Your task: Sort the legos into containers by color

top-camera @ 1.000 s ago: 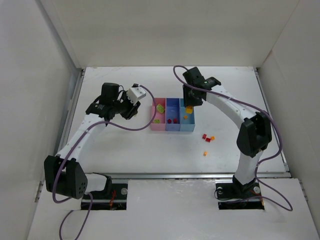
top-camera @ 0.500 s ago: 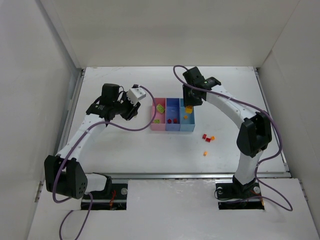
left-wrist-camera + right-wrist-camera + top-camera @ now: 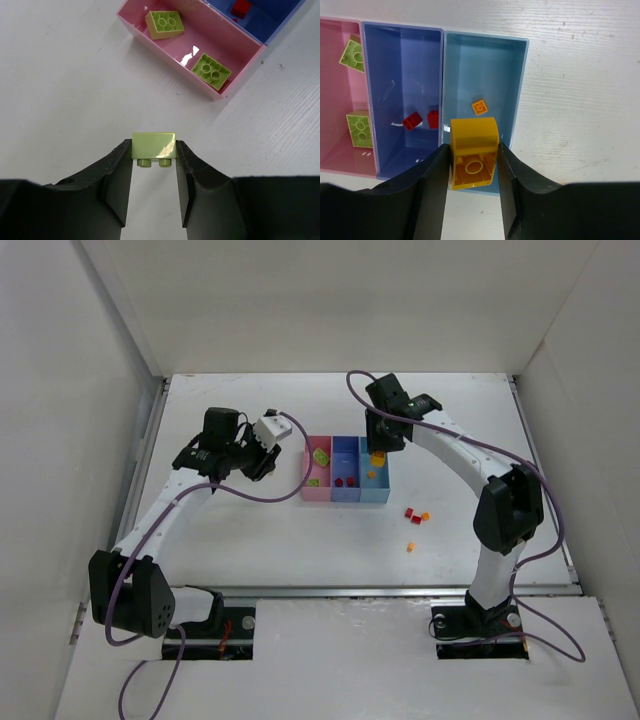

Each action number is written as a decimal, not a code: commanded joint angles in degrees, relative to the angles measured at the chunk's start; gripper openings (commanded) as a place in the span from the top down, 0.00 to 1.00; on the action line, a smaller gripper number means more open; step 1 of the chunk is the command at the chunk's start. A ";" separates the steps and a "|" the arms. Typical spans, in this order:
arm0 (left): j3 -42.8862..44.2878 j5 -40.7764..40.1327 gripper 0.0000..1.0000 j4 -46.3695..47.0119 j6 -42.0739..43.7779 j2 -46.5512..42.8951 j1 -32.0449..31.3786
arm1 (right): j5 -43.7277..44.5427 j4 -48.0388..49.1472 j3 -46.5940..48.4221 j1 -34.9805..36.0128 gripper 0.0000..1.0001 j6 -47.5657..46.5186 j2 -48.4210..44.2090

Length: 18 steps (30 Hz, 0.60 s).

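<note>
The three joined containers stand mid-table: pink (image 3: 307,486), blue-violet (image 3: 347,450) and light blue (image 3: 380,490). My left gripper (image 3: 262,467) is shut on a yellow-green lego (image 3: 154,146), left of the pink bin (image 3: 150,42), which holds two yellow-green legos (image 3: 164,24). My right gripper (image 3: 378,455) is shut on a yellow lego (image 3: 474,150), held above the light blue bin (image 3: 517,65), which holds a small orange lego (image 3: 479,106). Two red legos (image 3: 421,120) lie in the blue-violet bin (image 3: 385,55). Two red legos (image 3: 409,514) and two orange ones (image 3: 411,546) lie loose on the table.
White walls enclose the table on the left, back and right. Purple cables (image 3: 285,495) trail from both arms over the table. The arm bases sit at the near edge.
</note>
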 commanded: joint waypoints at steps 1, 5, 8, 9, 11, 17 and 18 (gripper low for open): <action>0.27 0.41 0.98 1.26 -0.58 -0.81 0.06 | 0.40 1.42 1.38 -0.16 1.00 -0.02 -0.28; 0.27 0.41 0.98 1.26 -0.58 -0.81 0.06 | 0.40 1.42 1.38 -0.16 1.00 -0.02 -0.28; 0.27 0.41 0.98 1.26 -0.58 -0.81 0.06 | 0.92 1.42 1.38 -0.16 1.00 -0.02 -0.28; 0.27 0.41 0.98 1.26 -0.58 -0.81 0.06 | 0.92 1.42 1.38 -0.16 1.00 -0.55 -0.28; 0.27 0.41 0.98 1.26 -0.58 -0.81 0.06 | 0.92 1.42 1.38 -0.16 1.00 -0.55 0.25; 0.88 0.41 0.98 1.26 -0.58 -0.81 -0.46 | 0.92 2.04 1.38 -0.16 1.00 -1.08 0.25; 0.88 -0.11 0.98 1.26 -0.58 -0.81 -0.46 | 0.40 2.04 1.38 -0.16 1.00 -1.08 0.77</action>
